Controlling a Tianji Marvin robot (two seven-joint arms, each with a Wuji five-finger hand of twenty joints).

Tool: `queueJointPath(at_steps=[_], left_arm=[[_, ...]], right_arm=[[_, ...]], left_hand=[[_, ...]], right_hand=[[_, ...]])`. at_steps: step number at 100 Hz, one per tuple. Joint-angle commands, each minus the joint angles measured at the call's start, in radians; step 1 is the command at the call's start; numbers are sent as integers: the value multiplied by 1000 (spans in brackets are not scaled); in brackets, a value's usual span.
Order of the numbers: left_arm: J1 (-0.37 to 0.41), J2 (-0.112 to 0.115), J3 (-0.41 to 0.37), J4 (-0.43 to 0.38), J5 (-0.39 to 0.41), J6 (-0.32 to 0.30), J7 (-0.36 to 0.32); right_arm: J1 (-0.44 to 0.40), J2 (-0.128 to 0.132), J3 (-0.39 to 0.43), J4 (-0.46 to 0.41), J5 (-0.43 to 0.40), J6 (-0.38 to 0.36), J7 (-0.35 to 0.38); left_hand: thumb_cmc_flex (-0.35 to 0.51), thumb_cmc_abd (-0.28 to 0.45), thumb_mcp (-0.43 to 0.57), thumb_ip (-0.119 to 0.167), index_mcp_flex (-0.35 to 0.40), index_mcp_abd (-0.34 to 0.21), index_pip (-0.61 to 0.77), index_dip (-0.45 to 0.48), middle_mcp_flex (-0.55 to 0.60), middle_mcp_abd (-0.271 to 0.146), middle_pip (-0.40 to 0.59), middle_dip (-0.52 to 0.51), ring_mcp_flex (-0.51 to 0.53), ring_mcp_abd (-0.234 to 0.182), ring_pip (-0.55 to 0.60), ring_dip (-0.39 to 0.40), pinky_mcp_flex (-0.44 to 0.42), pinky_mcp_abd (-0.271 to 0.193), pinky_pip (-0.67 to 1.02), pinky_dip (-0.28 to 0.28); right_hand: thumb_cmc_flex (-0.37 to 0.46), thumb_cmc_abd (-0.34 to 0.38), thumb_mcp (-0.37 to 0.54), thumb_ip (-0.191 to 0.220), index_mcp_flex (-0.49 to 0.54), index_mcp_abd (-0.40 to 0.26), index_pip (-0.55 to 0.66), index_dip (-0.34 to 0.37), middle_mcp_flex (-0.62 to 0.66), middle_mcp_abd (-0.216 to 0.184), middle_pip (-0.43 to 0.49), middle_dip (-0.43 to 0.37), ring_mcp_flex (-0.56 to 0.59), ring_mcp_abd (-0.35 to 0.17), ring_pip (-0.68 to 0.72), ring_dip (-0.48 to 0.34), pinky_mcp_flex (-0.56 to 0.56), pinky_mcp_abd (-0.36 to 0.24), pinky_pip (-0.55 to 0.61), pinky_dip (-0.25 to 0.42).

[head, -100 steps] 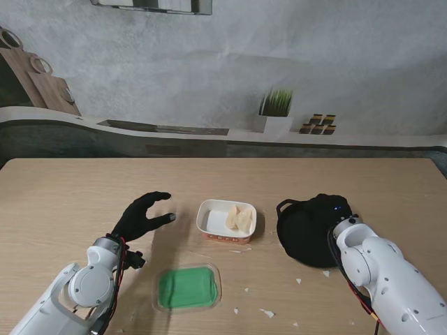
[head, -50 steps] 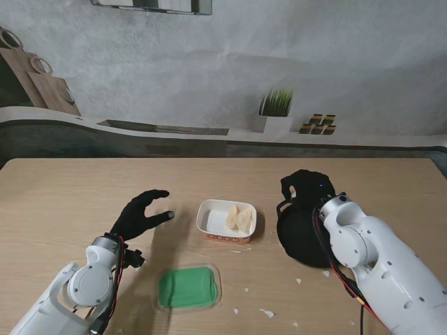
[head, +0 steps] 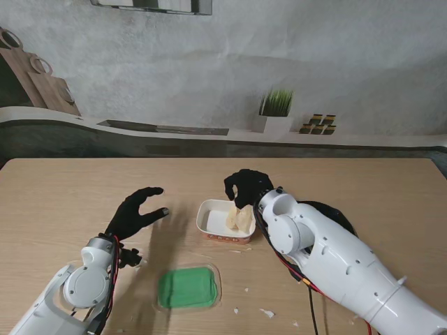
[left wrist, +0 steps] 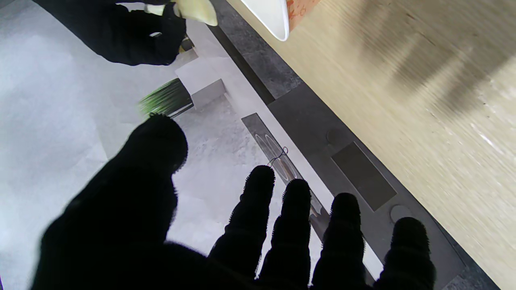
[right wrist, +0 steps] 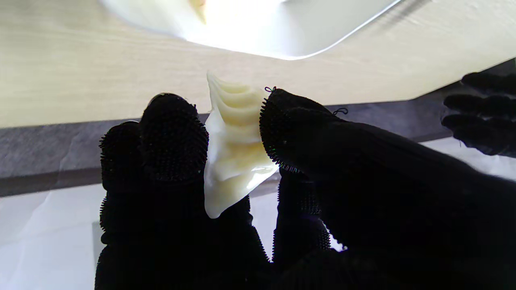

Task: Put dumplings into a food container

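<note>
From the stand view I count one white food container near the middle of the worktop, with at least two pale dumplings lying in its right half; I cannot separate them more finely than that. One clear tray with a green insert sits at about seven o'clock from the container, nearer to me, and one black round pan at three o'clock is mostly hidden behind my right arm. My right hand hovers at the container's one o'clock edge. The right wrist view shows what it holds: one pleated dumpling pinched between the thumb and fingertips, with the container rim just beyond. My left hand hangs off at nine o'clock, well apart from the container; the left wrist view shows its fingers spread and holding nothing, and also catches the right hand with its dumpling beside the container.
</note>
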Motion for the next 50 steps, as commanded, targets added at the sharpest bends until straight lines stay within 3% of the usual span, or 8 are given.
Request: queueJointPath(at_steps=[1,31,50], left_arm=[[5,-4,-3,-9,-3,3,-9],[18,-5,-17,-23,-5,9,-6],[24,-5,-20,-28,0,4,-3]], right_arm=[[5,-36,-21,2,1,5,17],[55,-86,-137,70,78,57,-18],[73,-94,-176,105,79,70,-18]], left_hand=[[5,12,-6,14,7,-2,-3,5,1,15,3,-4,13,3,18,16,0,-23,-30,-15],[7,9,-9,15,8,-2,-4,4,1,18,1,-4,13,3,16,16,-5,-23,-30,-14],[7,7,-8,15,10,-2,-4,4,2,16,2,-4,14,2,16,16,-5,-23,-30,-14]], right_hand=[[120,12,142,10,21,60,25,17,72,-104,78,70,42,39,25,13,5,11,35,-11],[115,30,125,10,3,61,25,14,63,-102,78,67,34,30,25,20,1,4,37,-11],[75,72,51,16,-64,55,26,-37,15,-112,82,19,-16,10,-28,9,-45,-39,25,-17]])
